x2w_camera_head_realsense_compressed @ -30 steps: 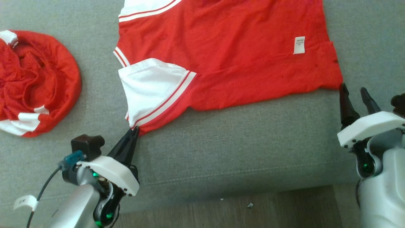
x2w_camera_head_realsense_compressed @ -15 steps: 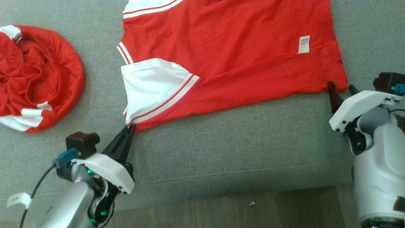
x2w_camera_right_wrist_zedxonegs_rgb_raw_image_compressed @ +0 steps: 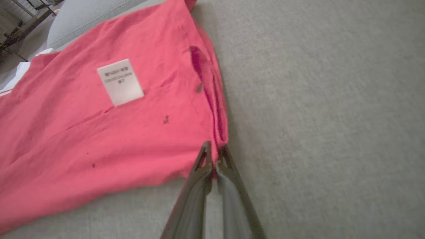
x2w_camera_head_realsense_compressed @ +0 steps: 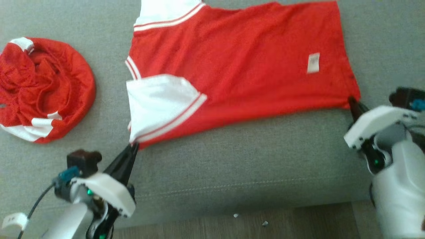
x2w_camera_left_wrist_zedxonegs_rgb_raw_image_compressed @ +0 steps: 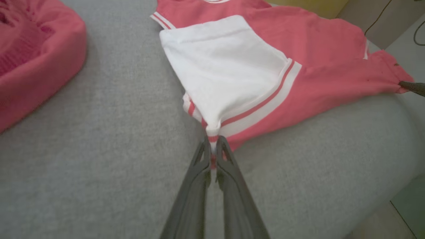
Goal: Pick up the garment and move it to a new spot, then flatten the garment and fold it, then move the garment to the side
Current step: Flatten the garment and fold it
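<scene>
Head view, biggest first: what lies on the grey sofa (x2w_camera_head_realsense_compressed: 232, 166)?

One red garment (x2w_camera_head_realsense_compressed: 239, 66), spread flat across the far middle, its white sleeve (x2w_camera_head_realsense_compressed: 159, 99) at the near left. A second red garment (x2w_camera_head_realsense_compressed: 43, 89) sits crumpled at the left, well apart. A strip of wooden floor (x2w_camera_head_realsense_compressed: 282, 219) runs along the near edge.

And each end effector?

At the sleeve's near tip the left end effector (x2w_camera_head_realsense_compressed: 132, 149) is clamped on the hem. The left wrist view shows cloth caught between its fingers, which the head view cannot. At the garment's near right corner the right end effector (x2w_camera_head_realsense_compressed: 352, 103) is pinched on the cloth, plain in the right wrist view.

Anything smaller?

Right wrist view shows print, unreadable, on the white label (x2w_camera_right_wrist_zedxonegs_rgb_raw_image_compressed: 120, 82), blurred from the head. It also shows dark specks (x2w_camera_right_wrist_zedxonegs_rgb_raw_image_compressed: 166, 119) nearby.
</scene>
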Tool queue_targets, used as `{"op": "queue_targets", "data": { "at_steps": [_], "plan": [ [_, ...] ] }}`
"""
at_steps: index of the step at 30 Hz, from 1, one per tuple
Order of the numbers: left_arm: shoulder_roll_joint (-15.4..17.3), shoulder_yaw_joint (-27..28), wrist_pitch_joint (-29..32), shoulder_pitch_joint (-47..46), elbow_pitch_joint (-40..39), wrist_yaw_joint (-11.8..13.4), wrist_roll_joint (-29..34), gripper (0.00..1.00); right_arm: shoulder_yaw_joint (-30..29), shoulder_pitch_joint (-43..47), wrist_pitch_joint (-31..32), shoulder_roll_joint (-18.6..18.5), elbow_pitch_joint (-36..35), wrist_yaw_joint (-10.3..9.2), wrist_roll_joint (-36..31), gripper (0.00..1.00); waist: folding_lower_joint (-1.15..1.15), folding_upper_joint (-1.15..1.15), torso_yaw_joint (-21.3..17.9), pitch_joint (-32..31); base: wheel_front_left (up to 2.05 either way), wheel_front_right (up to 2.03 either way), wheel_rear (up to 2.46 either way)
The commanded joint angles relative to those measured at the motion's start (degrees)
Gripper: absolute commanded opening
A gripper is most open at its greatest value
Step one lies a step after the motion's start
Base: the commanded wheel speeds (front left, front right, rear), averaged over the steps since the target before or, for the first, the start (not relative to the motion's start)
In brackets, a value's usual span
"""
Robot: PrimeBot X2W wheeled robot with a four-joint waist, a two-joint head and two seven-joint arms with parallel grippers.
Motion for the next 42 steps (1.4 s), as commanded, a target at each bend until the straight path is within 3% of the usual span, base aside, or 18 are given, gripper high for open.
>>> {"op": "queue_targets", "data": {
  "at_steps": [1, 9, 16, 17, 18, 25, 31, 35, 42],
  "plan": [
    [2.34, 2.15, 0.03, -0.36, -1.51, 0.19, -0.54, 0.00, 1.29, 0.91, -0.06, -0.94, -2.09, 0.42, 0.72, 0.00, 0.00, 0.00, -0.02, -0.23, 0.00, 0.00, 0.00],
    [4.62, 2.24, 2.41, 4.68, -7.57, 1.81, -2.01, 0.00, 1.53, 9.01, 2.67, -5.45, -8.86, 0.42, 4.36, 0.00, 0.00, 0.00, 0.61, -0.70, 0.00, 0.00, 0.00],
    [5.15, 0.59, 7.62, 7.02, -10.99, 2.75, -3.55, 0.00, -0.60, 13.01, 7.77, -5.27, -13.74, 0.42, 4.81, 0.00, 0.00, 0.00, 0.60, -0.74, 0.00, 0.00, 0.00],
    [5.11, 0.72, 7.78, 7.03, -11.13, 3.19, -3.60, 0.01, -1.15, 13.37, 8.18, -5.18, -14.29, 0.42, 4.42, 0.25, 0.00, 0.00, 0.62, -0.73, 0.00, 0.00, 0.00],
    [5.15, 0.69, 8.16, 7.03, -11.24, 3.49, -3.63, 1.00, -2.00, 13.59, 8.16, -5.04, -14.94, 0.42, 3.94, 1.00, 0.00, 0.00, 0.61, -0.74, 0.00, 0.00, 0.00],
    [7.61, 2.15, 11.00, 5.81, -15.24, 5.97, -3.46, 1.00, -6.29, 15.51, 7.39, -3.27, -23.88, 0.42, 0.70, 1.00, 0.00, 0.00, 0.36, -0.43, 0.00, 0.00, 0.00],
    [12.18, 6.38, 14.97, -5.38, -23.92, 8.95, 0.03, 1.00, -7.61, 17.10, 7.69, -0.53, -36.82, 0.42, -0.78, 1.00, 0.00, 0.00, 0.07, 1.56, 0.00, 0.00, 0.00],
    [12.31, 6.49, 20.76, -18.05, -22.86, 6.34, -0.02, 1.00, -5.45, 16.39, 8.31, 1.97, -42.13, 0.42, -0.57, 1.00, 0.00, 0.00, -1.04, 4.56, 0.00, 0.00, 0.00],
    [9.04, 4.59, 29.50, -39.15, -7.77, -0.54, -2.18, 1.00, -1.11, 13.56, 7.50, 3.75, -44.72, 0.42, 0.31, 1.00, 0.00, 0.00, -5.25, 10.87, 0.00, 0.00, 0.00]
  ]
}}
